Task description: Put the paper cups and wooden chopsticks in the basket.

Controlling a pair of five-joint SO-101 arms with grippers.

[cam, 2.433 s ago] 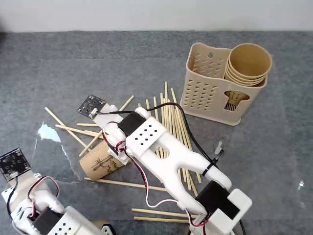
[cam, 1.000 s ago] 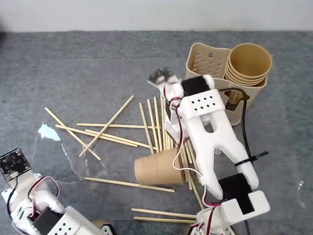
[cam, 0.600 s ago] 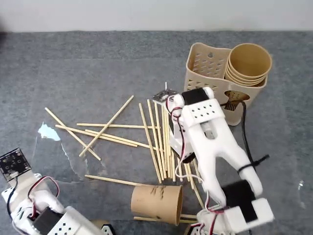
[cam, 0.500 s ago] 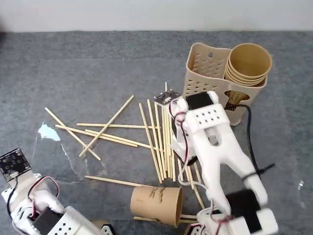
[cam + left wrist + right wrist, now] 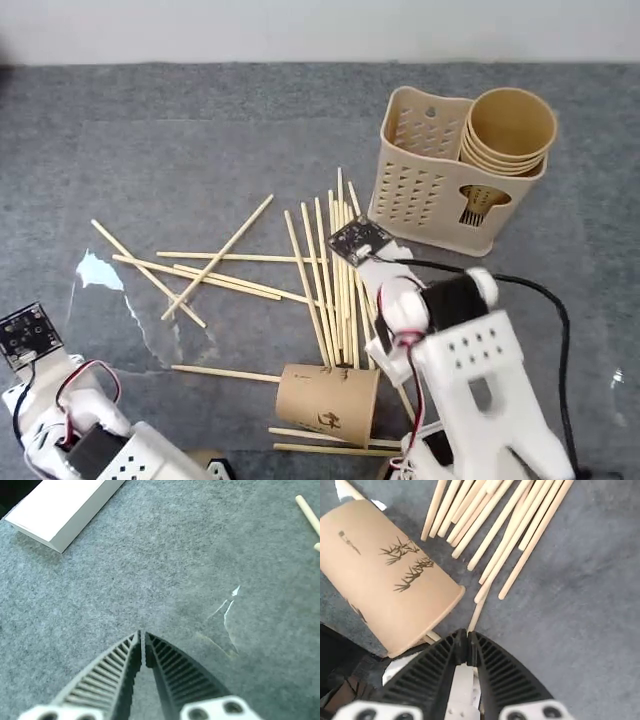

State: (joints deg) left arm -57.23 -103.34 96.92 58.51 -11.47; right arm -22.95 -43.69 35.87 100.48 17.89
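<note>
Risk of the loose cup rolling while the right gripper is sitting closed beside it.

I am reading the right gripper (image 5: 466, 636) as fully closed and empty. Its tips are hanging just beside one end of the paper cup (image 5: 385, 580), which is lying on its side over a few chopsticks (image 5: 340, 270), well apart from the basket (image 5: 420, 190). If I am descending with the jaws closed, they will be pushing the cup, not gripping it. Resting on round sticks, it is likely to roll toward the arm's base and scatter the bundle. The thin wall is also at risk of crushing under an off-centre pinch. The left gripper (image 5: 144, 640) is closed on nothing, over bare mat.
</note>
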